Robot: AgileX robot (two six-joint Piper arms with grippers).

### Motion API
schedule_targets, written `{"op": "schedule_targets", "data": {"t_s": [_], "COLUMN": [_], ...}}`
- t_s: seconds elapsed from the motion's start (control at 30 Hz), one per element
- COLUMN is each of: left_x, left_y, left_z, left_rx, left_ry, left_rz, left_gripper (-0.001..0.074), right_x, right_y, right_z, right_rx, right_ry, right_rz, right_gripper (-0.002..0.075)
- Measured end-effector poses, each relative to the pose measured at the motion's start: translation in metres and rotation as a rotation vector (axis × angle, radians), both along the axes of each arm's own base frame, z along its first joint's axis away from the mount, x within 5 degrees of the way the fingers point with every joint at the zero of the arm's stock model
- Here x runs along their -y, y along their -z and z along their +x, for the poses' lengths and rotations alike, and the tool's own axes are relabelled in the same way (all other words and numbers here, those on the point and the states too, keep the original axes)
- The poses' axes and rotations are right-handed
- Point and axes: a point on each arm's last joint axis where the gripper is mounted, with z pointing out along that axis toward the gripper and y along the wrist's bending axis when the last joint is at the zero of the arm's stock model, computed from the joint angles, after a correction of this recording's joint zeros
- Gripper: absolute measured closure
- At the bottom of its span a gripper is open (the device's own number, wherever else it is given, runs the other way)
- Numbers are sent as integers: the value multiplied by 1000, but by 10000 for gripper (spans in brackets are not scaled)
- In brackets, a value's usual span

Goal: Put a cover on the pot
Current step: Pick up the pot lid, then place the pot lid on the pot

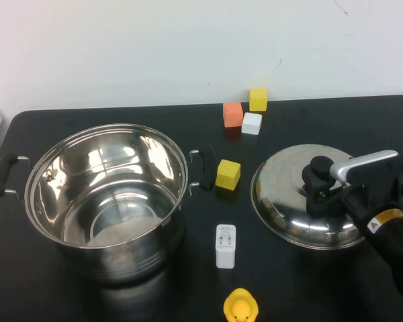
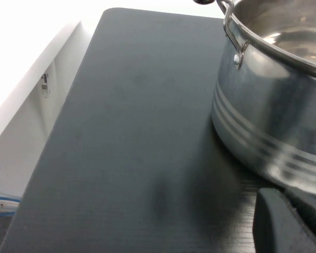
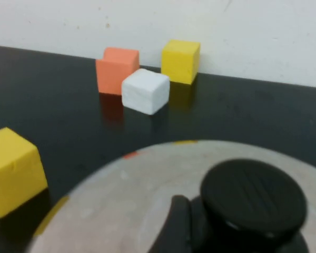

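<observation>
The pot [image 1: 106,194] is a large, deep steel stockpot with black side handles. It stands open and empty at the table's left, and its wall shows in the left wrist view [image 2: 274,110]. The domed steel lid [image 1: 282,194] lies flat on the table at the right, with its black knob [image 1: 320,166] on top. My right gripper [image 1: 320,194] is down at the knob, open. One finger [image 3: 175,226] stands close beside the knob [image 3: 253,197]; the other is hidden. My left gripper [image 2: 289,224] shows only as a dark finger low beside the pot's near side.
A yellow cube [image 1: 228,174] sits between pot and lid. Orange [image 1: 232,114], white [image 1: 252,123] and yellow [image 1: 258,99] cubes stand at the back near the wall. A white charger [image 1: 226,245] and a yellow rubber duck [image 1: 240,307] lie in front.
</observation>
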Motion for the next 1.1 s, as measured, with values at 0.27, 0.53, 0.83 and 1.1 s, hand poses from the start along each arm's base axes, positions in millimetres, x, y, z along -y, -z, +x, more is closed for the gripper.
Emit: {"op": "schedule_targets", "data": {"t_s": [0.27,0.53,0.83,1.1], "left_x": [0,0,0,0], "left_y": [0,0,0,0], "left_z": [0,0,0,0], "left_rx": [0,0,0,0], "left_ry": [0,0,0,0], "left_rz": [0,0,0,0], "left_gripper": [737,737,737,737], "right_x": [-6,-9,-19,-47], "right_y": [0,8,-23,-106], "right_z": [15,21,14,-13], "right_rx": [29,23,76,248], "right_ry": [2,-4,-131,-555], "right_rz": [12,14,58,66], "right_gripper": [75,188,386,386]}}
